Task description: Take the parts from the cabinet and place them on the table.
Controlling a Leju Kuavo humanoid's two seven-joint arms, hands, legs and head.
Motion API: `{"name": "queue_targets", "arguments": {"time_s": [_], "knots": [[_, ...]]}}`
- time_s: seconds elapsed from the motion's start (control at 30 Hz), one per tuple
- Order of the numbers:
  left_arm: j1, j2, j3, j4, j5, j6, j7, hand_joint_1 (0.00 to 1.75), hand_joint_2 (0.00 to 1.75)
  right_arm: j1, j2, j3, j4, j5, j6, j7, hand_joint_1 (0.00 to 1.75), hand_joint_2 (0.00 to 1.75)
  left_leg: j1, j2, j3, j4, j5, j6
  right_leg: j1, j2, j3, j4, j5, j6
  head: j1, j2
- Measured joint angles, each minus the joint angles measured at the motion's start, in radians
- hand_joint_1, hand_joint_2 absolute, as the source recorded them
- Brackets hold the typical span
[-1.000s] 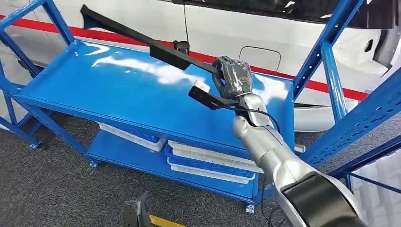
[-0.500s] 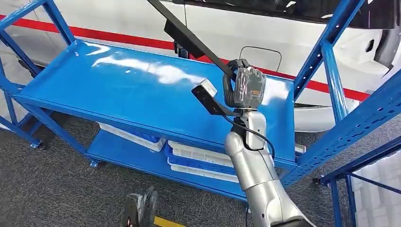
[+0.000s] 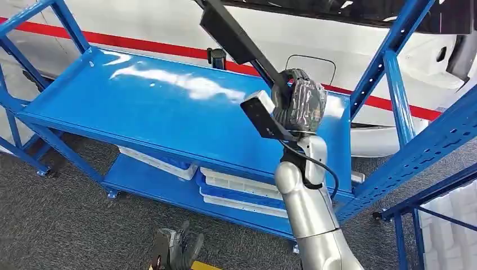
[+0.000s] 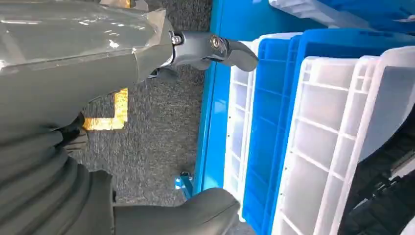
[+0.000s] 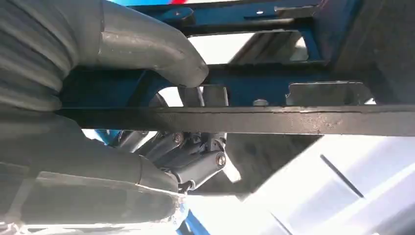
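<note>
Nearest, at 6 o'clock in the head view: left hand (image 3: 171, 253) low over grey carpet floor (image 3: 67, 225), next to a yellow floor marking (image 4: 110, 115). Left wrist view has the thumb and fingers apart, nothing between them.

Right arm comes up from 5 o'clock; right hand (image 3: 298, 104) sits just right of centre, above the right end of the top shelf (image 3: 140, 107) of the blue cabinet (image 3: 394, 84). Fingers wrapped around a long black part (image 3: 236, 36), thumb over the top per right wrist view (image 5: 274, 119). Part is off the shelf, slanting from the hand toward 11 o'clock and out of the top edge. Wrist camera block sticks out at the hand's 9 o'clock.

Lower shelf at 6–7 o'clock: stacked white and blue trays (image 3: 242, 191), ribbed outer sides seen in left wrist view.

Farthest, 12 o'clock: white car body (image 3: 169, 22) with red stripe (image 3: 135, 45), fuel-flap outline behind the hand.

No readable writing or brand anywhere.
</note>
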Motion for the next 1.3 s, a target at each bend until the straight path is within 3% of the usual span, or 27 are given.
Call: {"name": "queue_targets", "arguments": {"time_s": [0.03,0.07,0.13,0.17,0.2,0.23,0.27,0.33,0.37,0.4,0.5,0.53,0.6,0.67,0.7,0.73,0.77,0.87,0.9,1.0,1.03,1.07,1.1,1.17,1.2,1.23,1.3], "knots": [[-0.004,0.000,-0.001,0.008,0.007,0.006,0.000,0.00,1.75,0.005,-0.002,-0.002,-0.028,-0.084,0.040,-0.011,1.75,1.75,0.012,0.005,0.008,-0.016,0.008,0.005,0.002,0.000,-0.004,0.012,-0.008,0.002,0.000,0.000],[-0.009,0.000,-0.003,0.014,0.014,0.008,0.000,0.00,1.75,0.009,-0.006,-0.005,-0.057,-0.170,0.078,-0.022,1.75,1.75,0.010,0.006,0.010,-0.020,0.012,0.008,0.000,0.000,-0.019,0.043,-0.028,-0.001,0.000,0.000],[-0.019,0.002,-0.008,0.030,0.024,0.010,0.000,0.00,1.75,0.017,-0.020,-0.021,-0.108,-0.321,0.136,-0.048,1.75,1.75,0.010,0.007,0.007,-0.019,0.014,0.010,-0.004,0.000,-0.093,0.196,-0.102,-0.014,0.002,0.000],[-0.021,0.002,-0.011,0.037,0.025,0.010,0.000,0.00,1.75,0.023,-0.030,-0.032,-0.133,-0.370,0.152,-0.055,1.75,1.75,0.010,0.007,0.005,-0.019,0.014,0.010,-0.005,0.000,-0.137,0.289,-0.135,-0.014,0.002,0.000],[-0.021,0.003,-0.013,0.042,0.026,0.010,0.000,0.00,1.75,0.028,-0.040,-0.041,-0.149,-0.388,0.160,-0.056,1.75,1.75,0.010,0.007,0.003,-0.019,0.016,0.008,-0.008,0.000,-0.164,0.344,-0.148,-0.008,0.003,0.000],[-0.021,0.003,-0.015,0.048,0.026,0.010,0.001,0.00,1.75,0.032,-0.046,-0.048,-0.163,-0.401,0.165,-0.058,1.75,1.75,0.011,0.007,0.002,-0.018,0.019,0.005,-0.013,0.000,-0.163,0.344,-0.140,0.002,0.003,0.000],[-0.022,0.003,-0.018,0.051,0.028,0.010,0.001,0.00,1.75,0.036,-0.051,-0.055,-0.176,-0.419,0.170,-0.060,1.75,1.75,0.012,0.007,-0.001,-0.017,0.022,0.000,-0.017,-0.001,-0.141,0.296,-0.116,0.015,0.003,0.000],[-0.028,0.003,-0.024,0.055,0.028,0.009,0.003,0.00,1.75,0.043,-0.061,-0.067,-0.209,-0.463,0.173,-0.067,1.75,1.75,0.019,0.007,-0.011,-0.007,0.027,-0.010,-0.031,-0.002,-0.047,0.099,-0.042,0.044,0.003,0.000],[-0.034,0.003,-0.026,0.056,0.028,0.009,0.004,0.00,1.75,0.044,-0.069,-0.074,-0.224,-0.477,0.173,-0.070,1.75,1.75,0.018,0.007,-0.018,0.002,0.029,-0.019,-0.037,-0.006,-0.021,0.042,-0.024,0.048,0.005,0.000],[-0.036,0.003,-0.026,0.056,0.028,0.007,0.007,0.00,1.75,0.048,-0.077,-0.079,-0.241,-0.494,0.173,-0.074,1.75,1.75,0.015,0.003,-0.021,0.005,0.028,-0.028,-0.025,-0.002,-0.036,0.044,-0.009,0.038,0.006,0.000],[-0.041,0.003,-0.035,0.059,0.027,0.003,0.013,0.00,1.75,0.068,-0.103,-0.100,-0.270,-0.527,0.171,-0.087,1.75,1.75,0.018,0.004,-0.021,-0.004,0.046,-0.048,-0.018,-0.001,-0.040,0.060,0.004,0.013,0.004,0.000],[-0.042,0.003,-0.040,0.062,0.025,0.003,0.017,0.00,1.75,0.075,-0.112,-0.105,-0.274,-0.534,0.171,-0.088,1.75,1.75,0.021,0.005,-0.028,-0.003,0.050,-0.053,-0.028,-0.001,-0.051,0.058,0.015,0.000,0.003,0.000],[-0.046,0.003,-0.047,0.063,0.024,0.002,0.021,0.00,1.75,0.084,-0.121,-0.109,-0.282,-0.539,0.171,-0.089,1.75,1.75,0.024,0.016,-0.060,0.075,-0.044,-0.057,-0.028,-0.003,-0.063,0.059,0.032,-0.022,-0.002,0.000],[-0.052,0.003,-0.050,0.063,0.024,0.001,0.021,0.00,1.75,0.093,-0.125,-0.110,-0.285,-0.540,0.171,-0.090,1.75,1.75,0.023,0.017,-0.120,0.253,-0.144,-0.062,-0.021,-0.008,-0.079,0.060,0.043,-0.026,-0.008,0.000],[-0.053,0.003,-0.051,0.063,0.024,0.000,0.022,0.00,1.75,0.097,-0.131,-0.111,-0.285,-0.540,0.171,-0.090,1.75,1.75,0.023,0.017,-0.137,0.321,-0.175,-0.063,-0.018,-0.013,-0.087,0.060,0.048,-0.026,-0.008,0.000],[-0.052,0.003,-0.051,0.064,0.024,0.001,0.023,0.00,1.75,0.102,-0.136,-0.112,-0.286,-0.541,0.171,-0.090,1.75,1.75,0.023,0.018,-0.130,0.343,-0.184,-0.062,-0.016,-0.017,-0.094,0.060,0.053,-0.025,-0.008,0.000],[-0.052,0.003,-0.051,0.064,0.024,0.000,0.025,0.00,1.75,0.106,-0.140,-0.115,-0.288,-0.541,0.168,-0.090,1.75,1.75,0.023,0.018,-0.096,0.309,-0.172,-0.059,-0.015,-0.018,-0.101,0.061,0.058,-0.023,-0.008,0.000],[-0.060,0.003,-0.058,0.065,0.022,-0.005,0.029,0.00,1.75,0.111,-0.150,-0.124,-0.291,-0.557,0.153,-0.097,1.75,1.75,0.024,0.018,0.090,0.051,-0.108,-0.046,-0.016,-0.018,-0.111,0.064,0.069,-0.012,-0.009,0.000],[-0.065,0.002,-0.061,0.065,0.022,-0.005,0.030,0.00,1.75,0.114,-0.154,-0.128,-0.296,-0.562,0.146,-0.103,1.75,1.75,0.017,0.017,0.099,0.030,-0.118,-0.045,-0.007,-0.018,-0.118,0.065,0.074,-0.005,-0.008,0.000],[-0.065,0.002,-0.069,0.067,0.021,-0.005,0.031,0.00,1.75,0.125,-0.164,-0.137,-0.301,-0.570,0.132,-0.113,1.75,1.75,0.002,0.018,0.088,0.033,-0.102,-0.027,-0.012,-0.020,-0.119,0.061,0.090,0.019,-0.004,0.000],[-0.066,0.001,-0.072,0.067,0.020,-0.005,0.031,0.00,1.75,0.132,-0.168,-0.141,-0.304,-0.571,0.130,-0.116,1.75,1.75,0.001,0.019,0.085,0.025,-0.092,-0.014,-0.009,-0.020,-0.124,0.059,0.097,0.028,-0.005,0.000],[-0.069,0.001,-0.074,0.068,0.018,-0.005,0.031,0.00,1.75,0.138,-0.174,-0.145,-0.306,-0.571,0.130,-0.119,1.75,1.75,0.006,0.026,0.082,0.018,-0.081,-0.004,-0.019,-0.017,-0.133,0.075,0.077,0.026,-0.005,0.000],[-0.072,0.001,-0.075,0.068,0.017,-0.005,0.031,0.00,1.75,0.141,-0.178,-0.148,-0.308,-0.572,0.129,-0.121,1.75,1.75,0.006,0.026,0.073,0.017,-0.072,0.006,-0.016,-0.015,-0.154,0.110,0.039,0.017,-0.002,0.000],[-0.077,0.000,-0.077,0.069,0.014,-0.005,0.030,0.00,1.75,0.146,-0.187,-0.149,-0.312,-0.571,0.127,-0.123,1.75,1.75,0.004,0.026,0.046,0.017,-0.053,0.016,-0.016,-0.010,-0.209,0.270,-0.058,0.005,0.004,0.000],[-0.077,0.000,-0.079,0.069,0.014,-0.005,0.030,0.00,1.75,0.151,-0.190,-0.149,-0.315,-0.570,0.127,-0.123,1.75,1.75,0.003,0.026,0.032,0.017,-0.043,0.017,-0.015,-0.008,-0.227,0.339,-0.089,0.007,0.004,0.000],[-0.077,0.000,-0.082,0.070,0.014,-0.005,0.030,0.00,1.75,0.157,-0.195,-0.150,-0.315,-0.570,0.127,-0.124,1.75,1.75,0.001,0.026,0.019,0.018,-0.032,0.016,-0.015,-0.007,-0.229,0.379,-0.098,0.015,0.008,0.000],[-0.077,0.000,-0.085,0.071,0.013,-0.005,0.030,0.00,1.75,0.164,-0.198,-0.150,-0.318,-0.567,0.125,-0.124,1.75,1.75,0.000,0.026,-0.007,0.018,-0.013,0.014,-0.014,-0.007,-0.170,0.327,-0.061,0.033,0.008,0.000]]}}
